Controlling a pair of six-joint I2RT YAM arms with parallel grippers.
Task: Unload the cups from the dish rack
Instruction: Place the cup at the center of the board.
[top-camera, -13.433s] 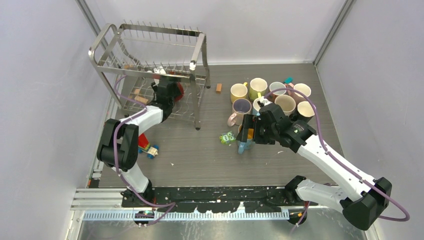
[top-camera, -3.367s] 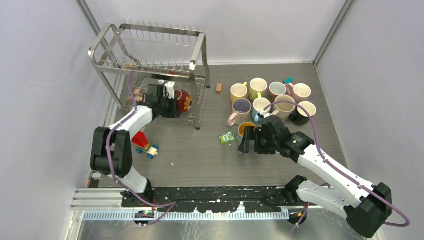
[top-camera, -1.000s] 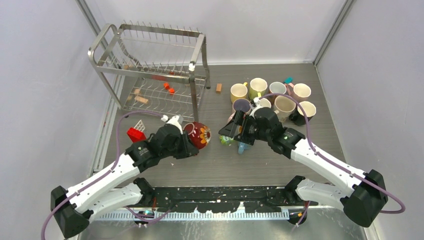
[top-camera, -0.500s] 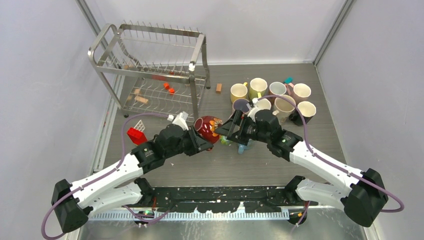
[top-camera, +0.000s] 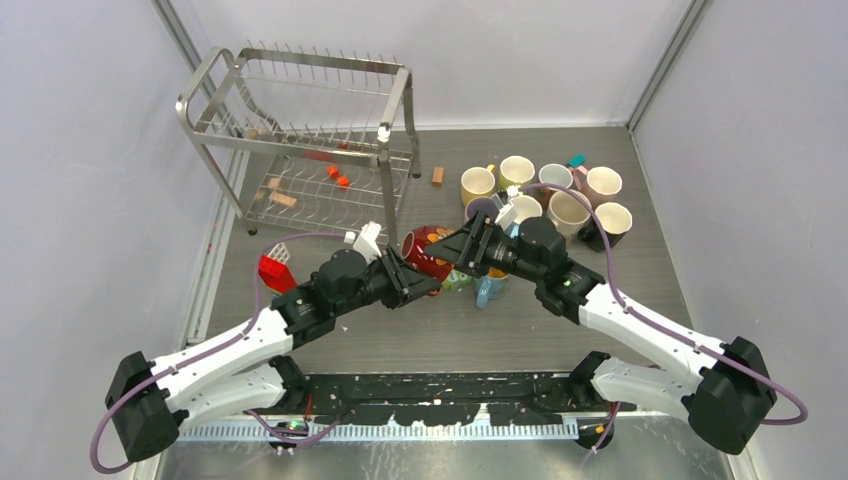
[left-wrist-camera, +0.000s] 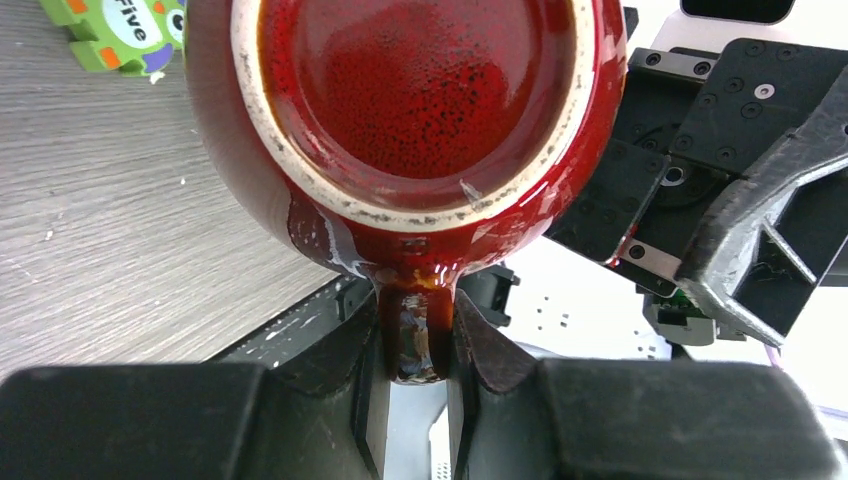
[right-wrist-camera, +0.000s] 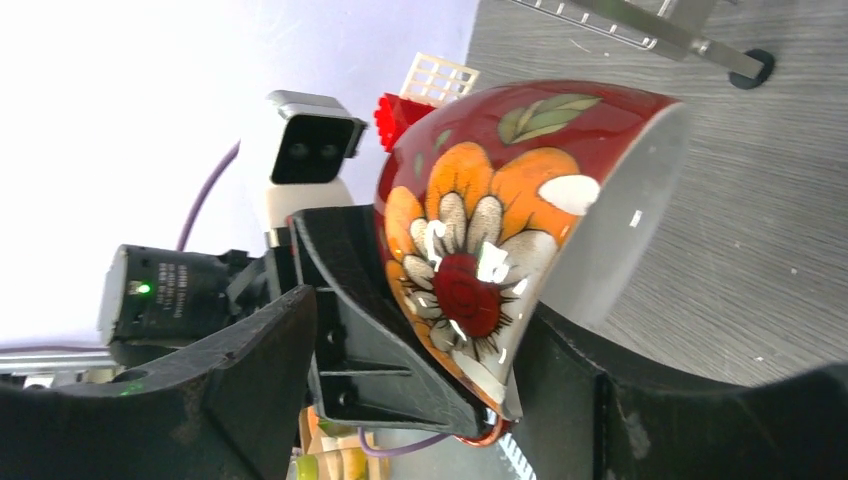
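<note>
A dark red mug with an orange flower (top-camera: 425, 250) hangs in the air over the table's middle. My left gripper (top-camera: 412, 277) is shut on its handle, which shows between the fingers in the left wrist view (left-wrist-camera: 417, 345) under the mug's base (left-wrist-camera: 410, 100). My right gripper (top-camera: 457, 250) is open, with its jaws standing either side of the mug's body (right-wrist-camera: 490, 220), one beside the rim. The dish rack (top-camera: 300, 130) stands at the back left and holds no mug. Several pastel cups (top-camera: 540, 195) stand grouped at the back right.
Small toy blocks (top-camera: 335, 178) lie on the rack's lower tier. A red toy (top-camera: 270, 270) lies behind my left arm. A green block (top-camera: 455, 282) and a blue object (top-camera: 490, 290) lie under my right gripper. A wooden block (top-camera: 437, 176) lies right of the rack.
My left arm has carried the red mug out of the rack and to the right. My right gripper has left the orange cup, moved left and begun to close around the mug.
</note>
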